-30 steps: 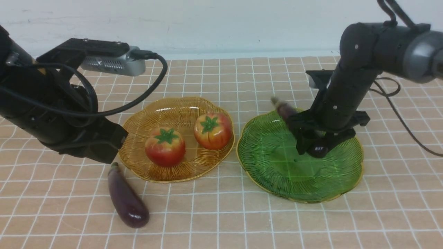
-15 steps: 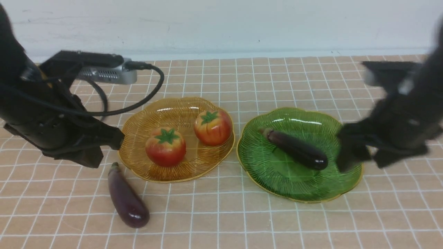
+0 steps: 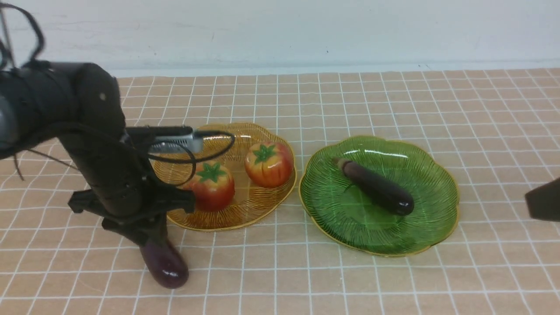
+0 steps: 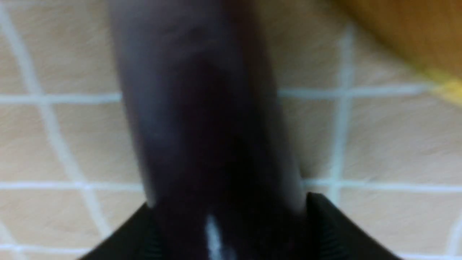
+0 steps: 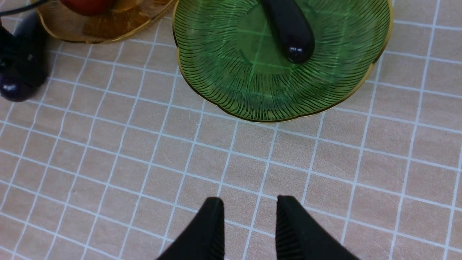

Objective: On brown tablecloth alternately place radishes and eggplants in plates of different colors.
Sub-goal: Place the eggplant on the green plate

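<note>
left gripper (image 3: 151, 236) sits low over the loose eggplant (image 3: 167, 267) on the brown tablecloth (image 3: 306, 280), jaws astride its stem half, across its long axis. gripped or not, cannot tell. the green plate (image 3: 350, 218) lies well to its right, past the amber plate (image 3: 258, 205).

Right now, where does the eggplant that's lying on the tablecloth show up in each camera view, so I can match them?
Front view: the eggplant on the cloth is low on the left, under the left gripper.
Left wrist view: it is the big dark blurred shape running between the fingertips.
Right wrist view: its rounded end peeks out beside the left gripper.
Shared landmark: the amber plate, close by in all three.
</note>
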Available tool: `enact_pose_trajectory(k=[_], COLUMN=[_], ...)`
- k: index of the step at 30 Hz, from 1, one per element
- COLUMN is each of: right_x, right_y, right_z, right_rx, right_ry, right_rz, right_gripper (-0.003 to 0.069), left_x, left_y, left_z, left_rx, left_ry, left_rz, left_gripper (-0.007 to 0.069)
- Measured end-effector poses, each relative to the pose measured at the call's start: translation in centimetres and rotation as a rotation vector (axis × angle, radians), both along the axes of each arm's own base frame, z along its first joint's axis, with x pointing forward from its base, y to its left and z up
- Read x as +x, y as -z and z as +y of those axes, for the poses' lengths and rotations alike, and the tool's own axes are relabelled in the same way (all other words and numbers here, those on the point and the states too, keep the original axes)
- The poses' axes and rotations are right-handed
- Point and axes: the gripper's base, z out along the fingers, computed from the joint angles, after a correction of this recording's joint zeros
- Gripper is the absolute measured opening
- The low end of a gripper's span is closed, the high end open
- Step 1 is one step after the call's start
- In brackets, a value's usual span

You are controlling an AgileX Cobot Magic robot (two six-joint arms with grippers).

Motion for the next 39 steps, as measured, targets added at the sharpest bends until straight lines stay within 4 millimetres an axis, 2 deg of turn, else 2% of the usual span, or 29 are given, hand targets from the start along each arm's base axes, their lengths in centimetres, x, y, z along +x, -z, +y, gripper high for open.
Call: enact_pose_trajectory(k=[2,4,7,9,10,13,16,18,20,22,25,28,32,39], right_x=[0.0,-0.1,-0.1,-0.1,-0.1,-0.1,-0.1,-0.1,-0.1,-0.1,-0.1,-0.1,-0.1,-0.1], right_y=[0.0,0.0,0.1,0.1,0.1,0.1,0.1,0.1,0.1,0.1,0.1,0.1,0.1,0.1], right_z=[0.0,0.0,0.0,0.0,0.0,0.0,0.0,0.0,0.0,0.0,0.0,0.0,0.0,0.0], right_rx=[0.003,0.003,0.003,0.003,0.003,0.003,0.003,0.003,0.003,0.001,0.0,-0.001,-0.004,-0.023], right_ry=[-0.001,-0.002,-0.004,-0.004,-0.004,-0.004,-0.004,-0.004,-0.004,-0.004,-0.004,-0.004,-0.009,-0.034], right_rz=[0.002,0.007,0.015,0.017,0.017,0.017,0.017,0.017,0.017,0.016,0.016,0.016,0.014,0.003], right_gripper=[0.0194,0.0194,0.0194,0.0194,0.0194,0.0194,0.0194,0.0194,0.0194,0.0194,0.0194,0.0194,0.0194,0.0194], left_x=[-0.4,-0.8,-1.2,-1.6,-2.0,-2.3,-2.4,-2.5,-2.2,-1.5,-0.1,1.1,2.3,3.0], left_y=[-0.5,-1.7,-5.1,-8.4,-10.2,-13.4,-15.3,-14.9,-13.7,-12.0,-9.4,-7.3,-5.8,-6.0], left_z=[0.6,1.2,1.8,1.7,0.9,-2.4,-8.1,-12.3,-15.1,-17.2,-19.3,-20.4,-21.4,-22.2], left_rx=[0.061,0.113,0.157,0.111,0.045,-0.151,-0.361,-0.447,-0.475,-0.48,-0.477,-0.467,-0.466,-0.49], left_ry=[0.029,0.028,-0.001,-0.035,-0.045,0.026,0.188,0.285,0.322,0.342,0.322,0.291,0.263,0.251], left_rz=[0.023,0.017,-0.072,-0.174,-0.231,-0.392,-0.55,-0.618,-0.631,-0.616,-0.585,-0.55,-0.526,-0.508], left_gripper=[0.0337,0.0334,0.0332,0.0331,0.033,0.0325,0.0326,0.0327,0.0329,0.0336,0.0372,0.0399,0.0456,0.0547])
